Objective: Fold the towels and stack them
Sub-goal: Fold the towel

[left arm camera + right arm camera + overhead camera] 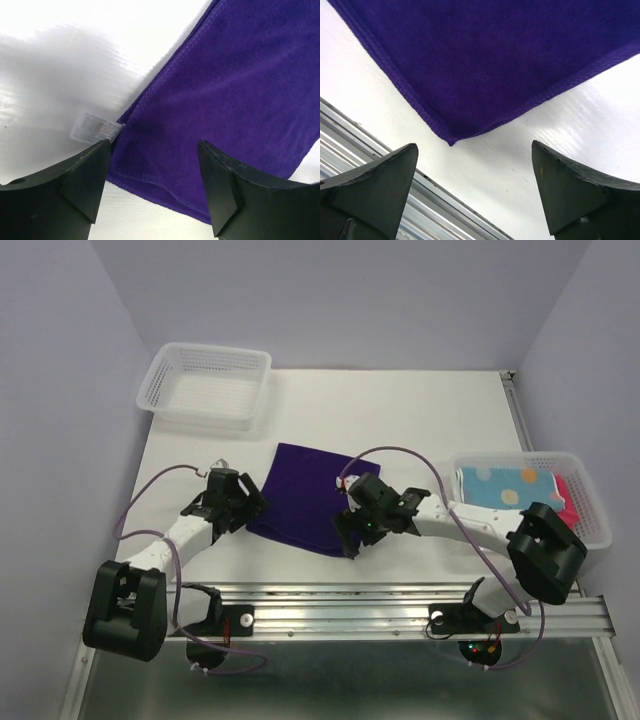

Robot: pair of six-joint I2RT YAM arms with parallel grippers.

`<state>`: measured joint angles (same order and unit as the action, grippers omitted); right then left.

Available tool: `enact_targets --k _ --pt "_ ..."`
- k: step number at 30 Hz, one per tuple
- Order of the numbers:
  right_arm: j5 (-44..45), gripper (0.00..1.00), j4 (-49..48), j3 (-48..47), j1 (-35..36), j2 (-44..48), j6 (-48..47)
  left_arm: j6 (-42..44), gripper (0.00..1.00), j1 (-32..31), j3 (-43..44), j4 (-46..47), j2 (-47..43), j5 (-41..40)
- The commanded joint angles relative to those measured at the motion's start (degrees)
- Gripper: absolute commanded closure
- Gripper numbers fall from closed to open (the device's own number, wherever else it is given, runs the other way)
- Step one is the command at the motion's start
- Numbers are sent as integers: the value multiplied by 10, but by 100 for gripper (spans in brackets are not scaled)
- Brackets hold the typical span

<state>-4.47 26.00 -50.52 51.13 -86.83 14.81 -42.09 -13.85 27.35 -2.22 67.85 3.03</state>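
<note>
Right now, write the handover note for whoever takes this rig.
Left gripper: open, holding nothing, over the left corner of the purple towel.
Right gripper: open, holding nothing, by that towel's near corner.
Purple towel: lies flat at the middle of the table; its left edge shows two layers, so it seems folded at least once.
Patterned towel and pink towel: in the right basket.
Left to do: finish the purple fold if needed, fold the basket towels, stack them all.
</note>
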Motion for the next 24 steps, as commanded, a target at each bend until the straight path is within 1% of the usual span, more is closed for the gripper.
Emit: enact_targets --k 1,2,3,4,7,9,10,11,12,13,14,15,16,18,22,24 --pt "72 0 -18 -13 5 75 14 -7 12 -23 37 -69 -47 -26" --pt "91 0 -17 -17 5 88 19 -8 11 -28 46 -87 -55 -30" --pt "113 0 -17 -19 5 101 27 -10 6 -33 56 -95 -64 -48" --pt "158 0 -24 -19 5 125 45 -11 1 -37 76 -99 -77 -62" --pt "233 0 -41 -15 -2 154 85 -3 1 -49 119 -110 -83 -86" --pt "241 0 -45 -20 -26 155 97 7 1 -53 146 -111 -63 -98" --pt "244 0 -46 -24 -38 146 101 14 1 -55 174 -106 -53 -98" --pt "239 0 -48 -32 -52 140 103 35 1 -59 187 -90 -41 -96" --pt "229 0 -53 -34 -86 134 105 44 1 -63 202 -87 -13 -95" --pt "219 0 -66 -36 -103 124 108 52 1 -68 217 -82 4 -97" --pt "189 0 -76 -41 -123 106 108 67 1 -74 247 -76 21 -97" --pt "171 0 -86 -44 -156 94 104 74 1 -83 263 -71 56 -97" --pt "158 0 -101 -50 -168 83 103 82 1 -87 296 -71 74 -96" --pt "161 0 -107 -80 -183 39 98 96 1 -91 325 -67 106 -98" --pt "129 12 -104 -138 -215 -46 71 122 1 -92 399 -67 190 -101" --pt "112 16 -107 -159 -236 -87 70 135 1 -92 417 -71 226 -100"
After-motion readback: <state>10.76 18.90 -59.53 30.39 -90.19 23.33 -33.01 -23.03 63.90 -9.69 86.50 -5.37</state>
